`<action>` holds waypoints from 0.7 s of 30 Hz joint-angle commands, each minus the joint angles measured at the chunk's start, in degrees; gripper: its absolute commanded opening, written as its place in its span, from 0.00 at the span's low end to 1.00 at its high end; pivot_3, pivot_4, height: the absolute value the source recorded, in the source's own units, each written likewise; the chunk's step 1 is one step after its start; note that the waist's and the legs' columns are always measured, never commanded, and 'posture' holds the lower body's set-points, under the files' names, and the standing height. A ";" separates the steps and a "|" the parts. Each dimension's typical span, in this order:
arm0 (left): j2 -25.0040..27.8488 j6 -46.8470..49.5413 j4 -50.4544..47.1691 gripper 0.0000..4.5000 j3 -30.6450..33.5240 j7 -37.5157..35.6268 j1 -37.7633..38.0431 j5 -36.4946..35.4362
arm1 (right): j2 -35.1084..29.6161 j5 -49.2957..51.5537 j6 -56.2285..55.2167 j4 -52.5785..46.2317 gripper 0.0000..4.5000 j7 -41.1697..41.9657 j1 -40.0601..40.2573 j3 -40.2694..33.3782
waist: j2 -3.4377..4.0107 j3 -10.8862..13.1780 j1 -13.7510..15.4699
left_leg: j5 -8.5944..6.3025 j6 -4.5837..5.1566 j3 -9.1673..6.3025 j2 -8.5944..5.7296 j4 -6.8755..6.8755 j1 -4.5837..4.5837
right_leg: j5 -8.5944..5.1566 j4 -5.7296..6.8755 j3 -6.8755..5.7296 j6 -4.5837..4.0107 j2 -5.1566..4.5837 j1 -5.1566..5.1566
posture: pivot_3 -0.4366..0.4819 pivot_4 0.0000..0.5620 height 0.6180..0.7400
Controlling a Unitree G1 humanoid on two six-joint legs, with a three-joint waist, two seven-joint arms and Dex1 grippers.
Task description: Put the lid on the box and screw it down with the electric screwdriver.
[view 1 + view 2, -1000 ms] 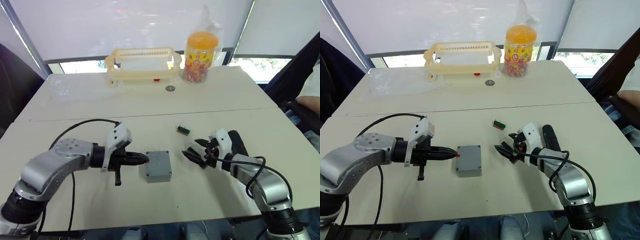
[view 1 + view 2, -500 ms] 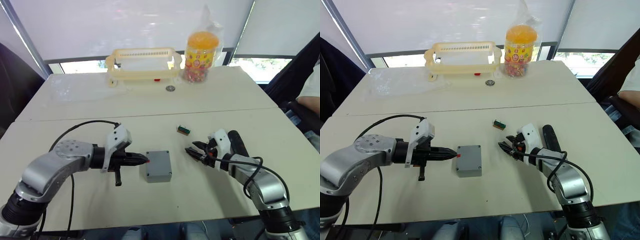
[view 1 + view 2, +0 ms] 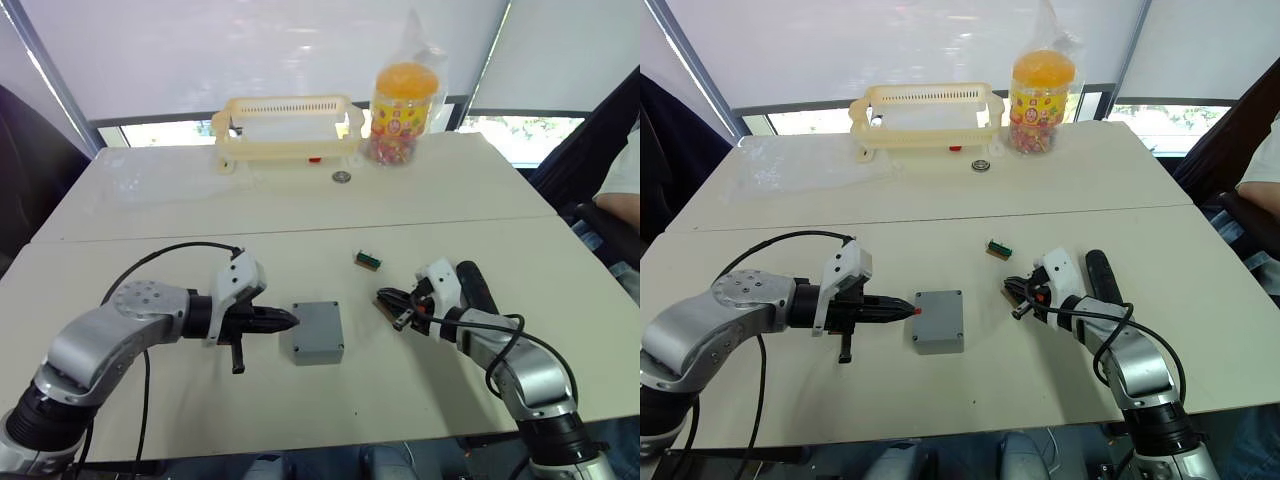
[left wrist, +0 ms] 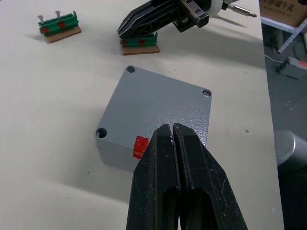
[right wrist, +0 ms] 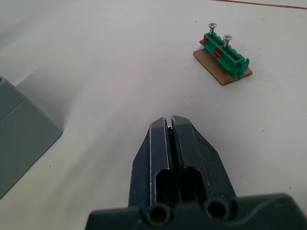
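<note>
Looking down through the left eye view, I see the box (image 3: 318, 332) sitting near the front middle of the desk (image 3: 300, 200) with the lid (image 3: 320, 324) already lying flat on top of it. My left gripper (image 3: 285, 319) points at the box's left side, fingers pressed together and holding nothing, the tip just beside the small red mark. My right gripper (image 3: 392, 304) lies low over the desk to the right of the box, apart from it, also closed. A small green block (image 3: 367, 261) rests a little farther back, between the two grippers, and a black cylindrical body that may be the electric screwdriver (image 3: 472, 285) lies beside my right forearm. At the far edge stand a cream slotted basket (image 3: 285, 128) and a jar with an orange lid (image 3: 402, 100), with a small round metal thing on the desk between them. From the left wrist view, the closed fingers (image 4: 163, 177) reach the box wall next to the red mark (image 4: 140, 146), the lid shows holes at three visible corners, and the other gripper sits beyond over a second green block (image 4: 140, 43) on brown card. From the right wrist view, my right fingers (image 5: 160, 143) are shut, a corner of the grey box shows at the side, and a green block carrying two upright screws (image 5: 225, 60) lies ahead.
</note>
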 commanded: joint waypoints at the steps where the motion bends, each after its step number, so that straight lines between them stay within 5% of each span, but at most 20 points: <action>1: -0.05 -1.09 -1.15 0.00 0.58 -0.13 0.16 0.04 | 0.14 1.52 0.38 -3.18 0.00 -0.38 -1.03 -1.98 | 0.00 0.00 0.00 | 0.00 0.00 0.00 0.00 0.00 0.00 | 0.00 0.00 0.00 0.00 0.00 0.00 | 0.48 0.27 1.00; 13: -0.37 -2.45 -0.07 0.00 -0.92 -1.04 0.06 1.21 | 0.53 7.82 5.90 -9.72 0.00 -1.18 -5.28 -5.15 | 0.00 0.00 0.00 | 0.00 0.00 -0.01 0.01 0.00 0.00 | 0.00 0.00 0.00 0.00 0.00 0.00 | 0.48 0.27 1.00; 21: -0.47 -4.29 0.55 0.00 -2.89 -1.74 0.39 3.75 | 2.15 15.23 12.00 -17.29 0.00 0.21 -6.33 -0.84 | 0.00 0.00 -0.01 | 0.00 0.01 -0.03 0.01 0.00 0.00 | 0.00 0.00 0.00 0.00 0.01 0.00 | 0.48 0.27 1.00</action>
